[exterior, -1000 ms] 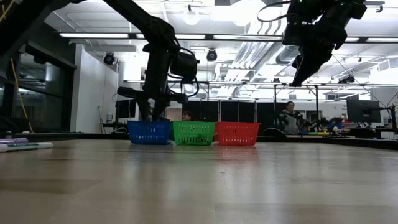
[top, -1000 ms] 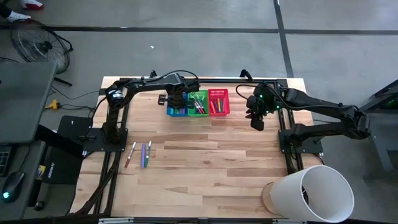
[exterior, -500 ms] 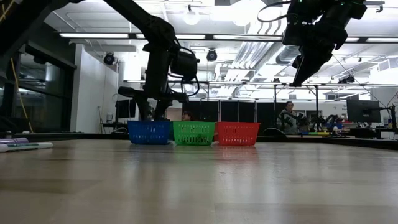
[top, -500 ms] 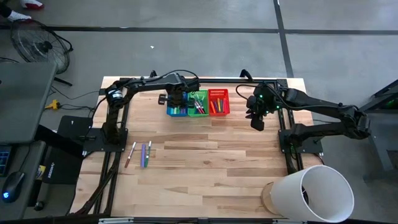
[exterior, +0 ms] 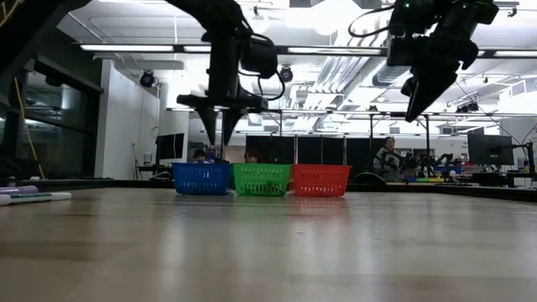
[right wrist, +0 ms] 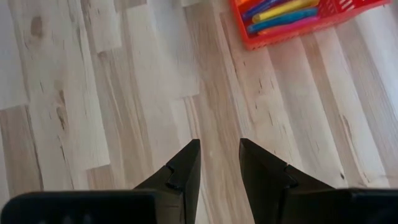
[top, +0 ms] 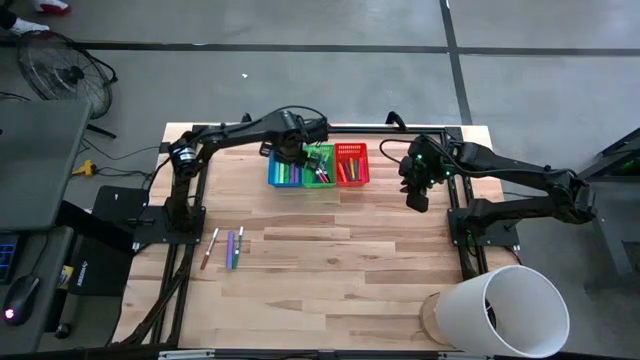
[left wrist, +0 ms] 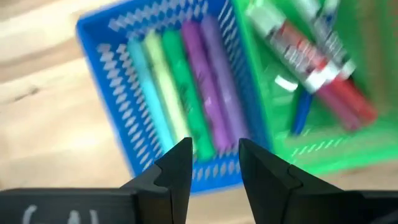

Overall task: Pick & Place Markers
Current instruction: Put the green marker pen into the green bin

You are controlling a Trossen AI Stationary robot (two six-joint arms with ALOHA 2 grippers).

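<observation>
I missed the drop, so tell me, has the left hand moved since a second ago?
Yes. The left hand has risen: in the low view its fingertips, down at the blue basket rim a second ago, now hang clear above it, empty.

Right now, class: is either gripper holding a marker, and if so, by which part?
Neither. The left gripper hangs empty above the blue basket; the right gripper hangs empty over bare table.

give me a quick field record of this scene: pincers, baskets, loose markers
left pincer: above the blue basket, open, empty
right pincer: raised over bare table right of the red basket, open, empty
green basket: between blue and red, holds markers
loose markers: a few lying on the table near the left arm's base
</observation>
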